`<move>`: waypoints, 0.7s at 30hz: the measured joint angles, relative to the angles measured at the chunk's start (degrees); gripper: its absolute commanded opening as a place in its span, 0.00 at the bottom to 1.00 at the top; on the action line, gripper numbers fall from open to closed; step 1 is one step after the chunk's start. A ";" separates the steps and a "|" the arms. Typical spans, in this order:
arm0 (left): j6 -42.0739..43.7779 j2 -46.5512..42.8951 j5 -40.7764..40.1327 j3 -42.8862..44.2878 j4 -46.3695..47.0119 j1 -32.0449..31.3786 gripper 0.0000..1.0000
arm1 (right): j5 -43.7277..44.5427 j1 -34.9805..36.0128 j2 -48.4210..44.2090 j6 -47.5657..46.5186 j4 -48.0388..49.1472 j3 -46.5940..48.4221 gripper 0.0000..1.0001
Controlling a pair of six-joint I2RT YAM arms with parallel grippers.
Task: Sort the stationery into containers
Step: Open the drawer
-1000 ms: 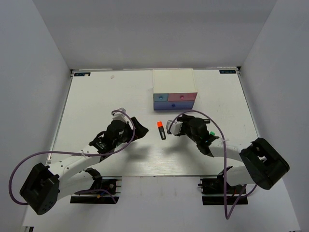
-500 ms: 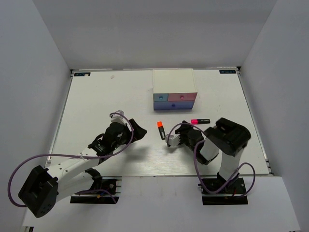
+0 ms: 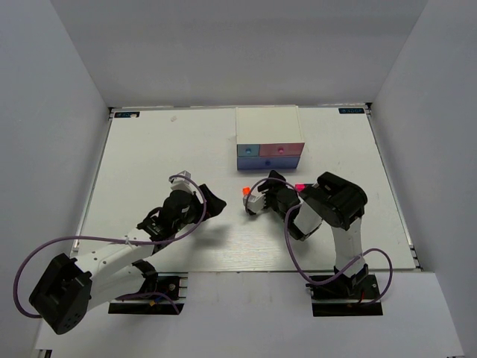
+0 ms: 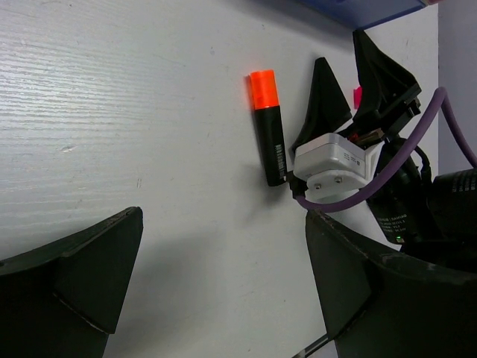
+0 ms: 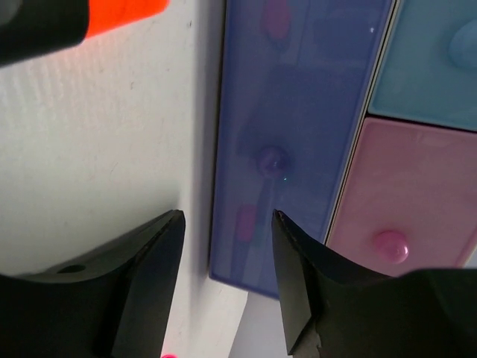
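Note:
The orange-capped highlighter (image 4: 268,127) lies on the table, its cap also showing in the top view (image 3: 245,192). My right gripper (image 3: 273,180) is open and empty just right of it. It points at the white box (image 3: 267,123) and faces the wide blue-purple drawer (image 5: 291,149) and its knob (image 5: 270,159). The pink drawer (image 5: 417,201) and blue drawer (image 5: 432,60) are shut. My left gripper (image 4: 223,283) is open and empty, left of the highlighter. Only the pink highlighter's cap (image 3: 299,186) shows. The green highlighter and the erasers are hidden.
The right arm's folded links (image 3: 332,205) and purple cable (image 4: 417,149) lie close to the right of the orange highlighter. The table's back edge and grey walls stand behind the box.
My right arm has folded and swung its gripper up toward the drawer fronts, beside the orange highlighter. It now covers most of the pink highlighter. The left arm has barely moved.

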 measured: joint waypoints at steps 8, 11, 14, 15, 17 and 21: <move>0.02 0.20 -0.15 0.00 0.13 0.00 1.00 | -0.07 0.15 2.05 -0.81 0.44 3.61 0.62; 0.02 0.20 -0.24 0.00 0.13 0.00 1.00 | -0.11 0.22 3.48 -1.05 0.70 5.53 0.62; 0.02 0.20 -0.26 0.00 0.11 0.00 1.00 | -0.22 0.22 4.70 -1.29 1.70 6.84 0.62; 0.02 0.20 -0.26 0.00 0.13 0.00 1.00 | -0.22 0.22 5.07 -1.42 1.86 7.32 0.62; 0.02 0.20 -0.26 0.00 0.13 0.00 1.00 | -0.17 0.22 5.90 -1.60 2.16 8.35 0.59; 0.02 0.20 -0.26 0.00 0.13 0.00 1.00 | -0.11 0.20 7.04 -1.86 2.64 9.44 0.55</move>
